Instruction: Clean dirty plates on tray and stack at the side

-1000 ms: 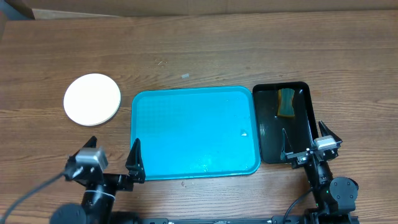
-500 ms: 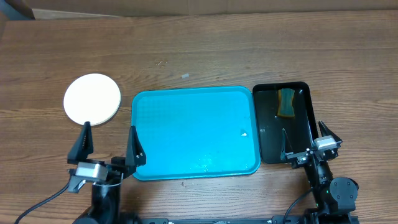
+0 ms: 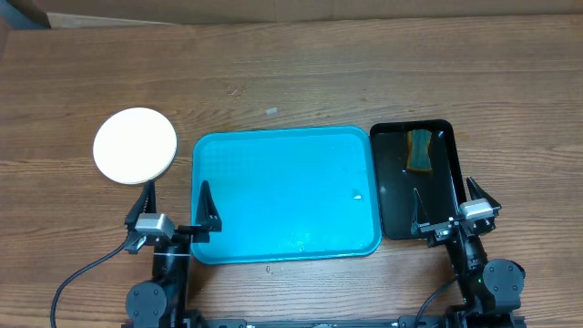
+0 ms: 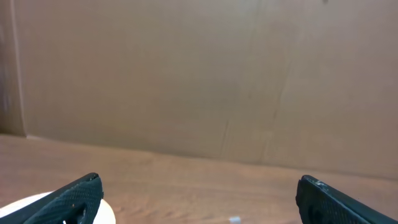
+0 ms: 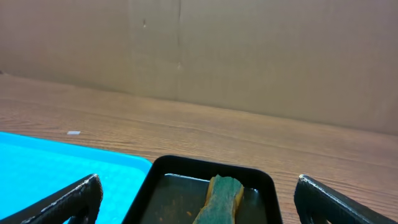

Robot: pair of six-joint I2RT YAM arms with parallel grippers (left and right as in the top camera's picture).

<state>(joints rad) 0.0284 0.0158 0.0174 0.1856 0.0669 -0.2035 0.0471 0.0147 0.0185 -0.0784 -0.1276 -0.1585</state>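
Observation:
A stack of plates (image 3: 135, 146) with a white one on top sits on the table left of the turquoise tray (image 3: 282, 193); I cannot tell how many are in it. No plate lies on the tray. My left gripper (image 3: 175, 208) is open and empty at the tray's front left corner, just in front of the stack. In the left wrist view the plate's edge (image 4: 25, 205) shows behind the left finger of the gripper (image 4: 199, 202). My right gripper (image 3: 448, 208) is open and empty at the front of the black tray, and shows open in the right wrist view (image 5: 199, 202).
A narrow black tray (image 3: 414, 178) stands right of the turquoise tray and holds a green-and-yellow sponge (image 3: 420, 149), also seen in the right wrist view (image 5: 219, 199). A small white speck (image 3: 357, 194) lies on the turquoise tray. A cardboard wall runs behind the table.
My left arm has moved forward and turned to face straight ahead, its fingers now at the tray's front left corner. The right arm and the plates have not moved.

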